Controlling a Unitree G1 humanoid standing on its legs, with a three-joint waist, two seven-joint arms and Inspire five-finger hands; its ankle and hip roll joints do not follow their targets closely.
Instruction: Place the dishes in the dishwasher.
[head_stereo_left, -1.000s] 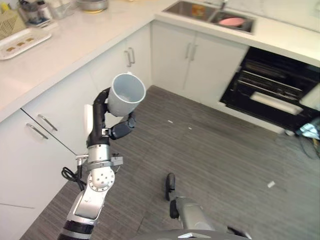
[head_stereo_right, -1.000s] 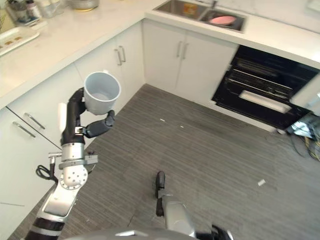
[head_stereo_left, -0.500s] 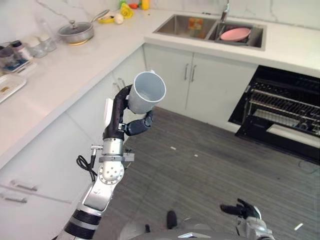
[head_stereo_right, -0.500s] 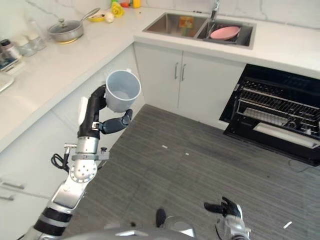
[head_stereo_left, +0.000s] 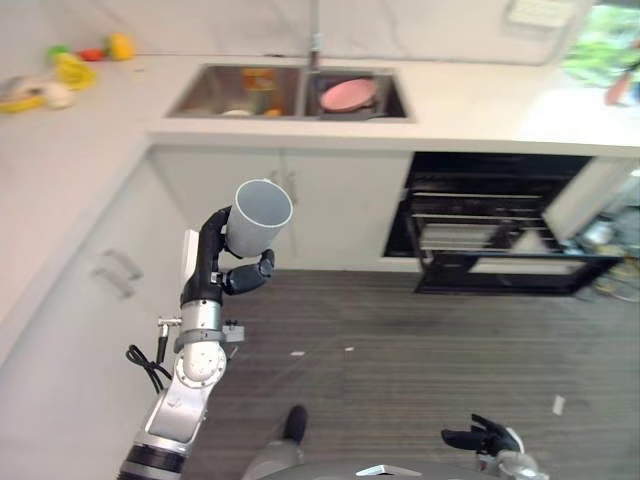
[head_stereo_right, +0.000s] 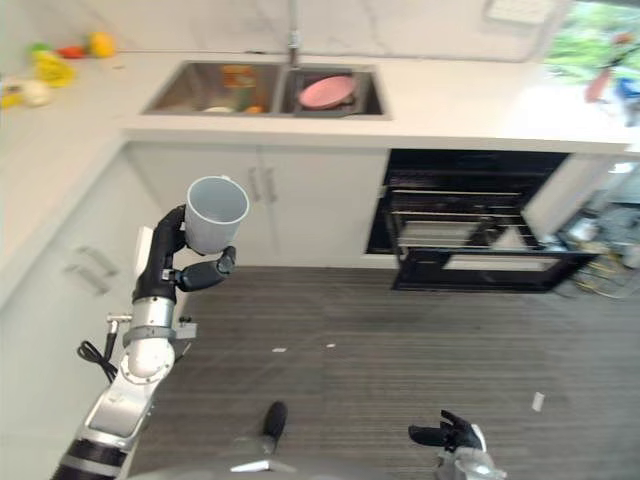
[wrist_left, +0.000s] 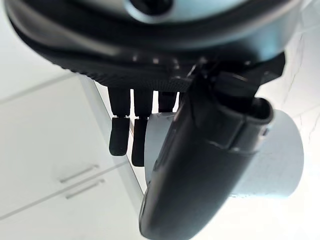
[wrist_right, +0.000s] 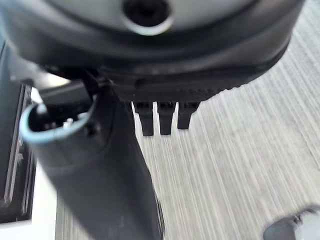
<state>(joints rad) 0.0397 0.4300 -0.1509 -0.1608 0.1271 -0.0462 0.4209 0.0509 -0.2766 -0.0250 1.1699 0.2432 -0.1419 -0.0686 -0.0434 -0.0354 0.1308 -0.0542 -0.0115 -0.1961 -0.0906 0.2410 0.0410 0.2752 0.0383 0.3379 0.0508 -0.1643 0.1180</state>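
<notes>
L-shaped white countertop (head_stereo_left: 470, 100) over white cabinets (head_stereo_left: 330, 200) with bar handles. Double steel sink (head_stereo_left: 240, 90) inset under a faucet (head_stereo_left: 314, 50), white marbled wall (head_stereo_left: 250, 25) behind. Grey wood-grain plank floor (head_stereo_left: 420, 340). Bright window (head_stereo_left: 605, 45) at the far right corner.

both eye views look steeply down from the robot's head at the kitchen floor (head_stereo_left: 420, 350), facing the counter with the sink (head_stereo_left: 290, 92) and the open dishwasher (head_stereo_right: 470, 235); they share this scene, slightly offset sideways. the left wrist view looks along the left hand (wrist_left: 200, 165) from very close, toward the grey cup (wrist_left: 270, 160). the right wrist view looks along the right hand (wrist_right: 105, 175) down at the floor, dishwasher at its edge.
</notes>
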